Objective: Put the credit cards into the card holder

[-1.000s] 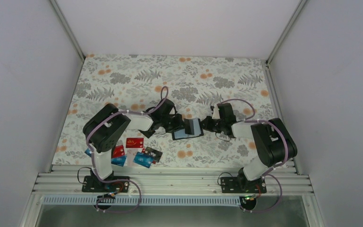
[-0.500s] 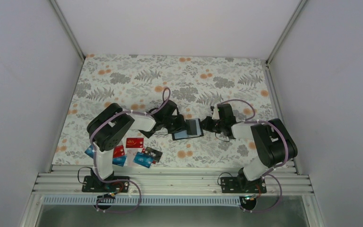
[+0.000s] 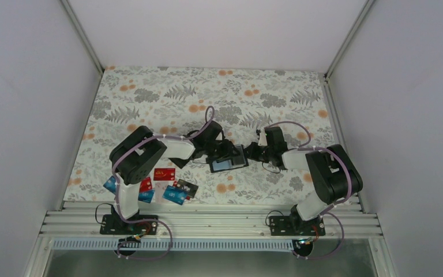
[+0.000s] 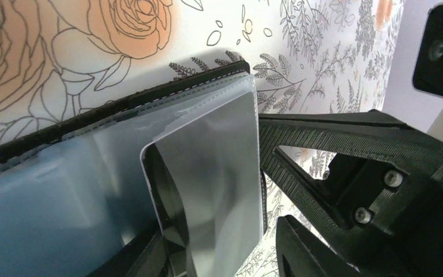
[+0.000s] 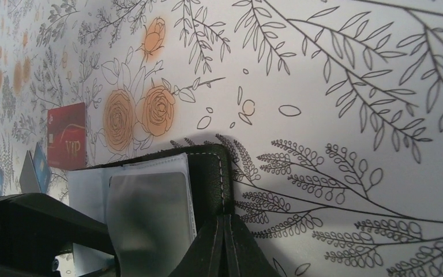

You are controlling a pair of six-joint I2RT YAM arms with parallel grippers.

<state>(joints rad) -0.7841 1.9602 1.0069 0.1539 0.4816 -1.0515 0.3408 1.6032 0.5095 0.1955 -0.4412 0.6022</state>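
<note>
Floral table cloth (image 3: 150, 98) between white walls (image 3: 29, 115). The card holder (image 3: 229, 164) lies open at the centre, between my two claws, its long axis running roughly left to right. My right gripper (image 5: 224, 224) is pinched shut on the holder's black cover at its right edge, pinning it to the cloth. My left gripper (image 3: 225, 151) sits over the holder's right half. Its own fingers are partly cut off at the bottom of the left wrist view, but they stand apart. A dark card (image 4: 207, 190) appears to sit inside the clear sleeve (image 4: 231, 109), though the plastic blurs its outline. The remaining credit cards (image 3: 164, 173) lie loose near the left arm's base, toward me and left of the holder, well apart from it. The left arm (image 3: 141, 158) is the nearer, so I judge the next fetch to be its job. Part of that scatter is hidden under its elbow.
</note>
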